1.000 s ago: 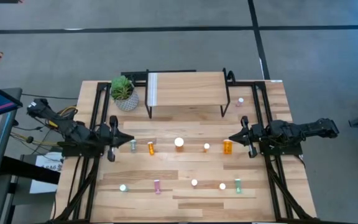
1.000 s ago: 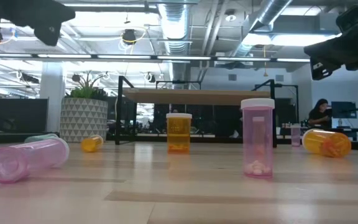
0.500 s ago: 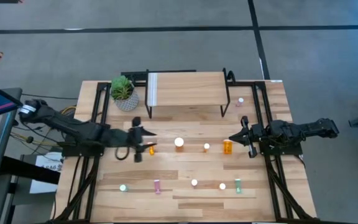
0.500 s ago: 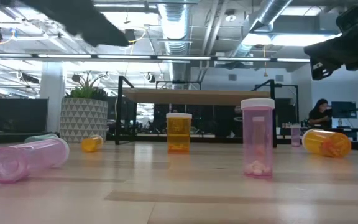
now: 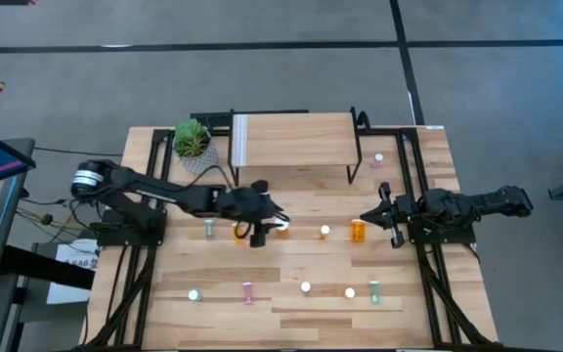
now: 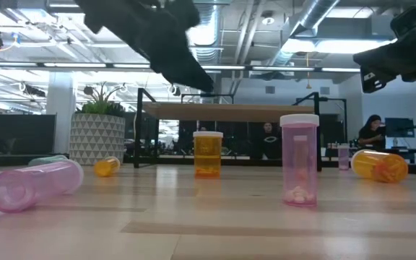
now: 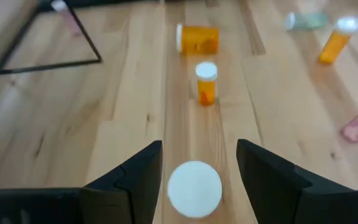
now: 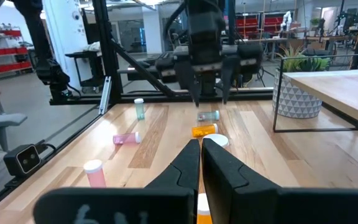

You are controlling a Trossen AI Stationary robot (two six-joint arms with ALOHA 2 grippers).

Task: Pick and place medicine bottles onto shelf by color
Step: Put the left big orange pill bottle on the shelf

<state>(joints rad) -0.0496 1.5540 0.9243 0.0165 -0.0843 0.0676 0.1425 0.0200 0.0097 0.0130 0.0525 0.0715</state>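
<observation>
Approach step. Left claw (image 5: 274, 221), fingers partly open, hovers above the upright large orange bottle (image 5: 281, 226) at mid-surface; in the left wrist view its white cap (image 7: 194, 188) lies between the open fingers. Judged next move: descend, then close on the bottle body. The shelf (image 5: 291, 139) stands empty beyond. Right claw (image 5: 368, 219), fingers closed on nothing, waits just beside a lying orange bottle (image 5: 358, 231).

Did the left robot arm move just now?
Yes. The left gripper went from the table's left edge toward the middle, past the plant, reaching the white-capped orange bottle.
</observation>
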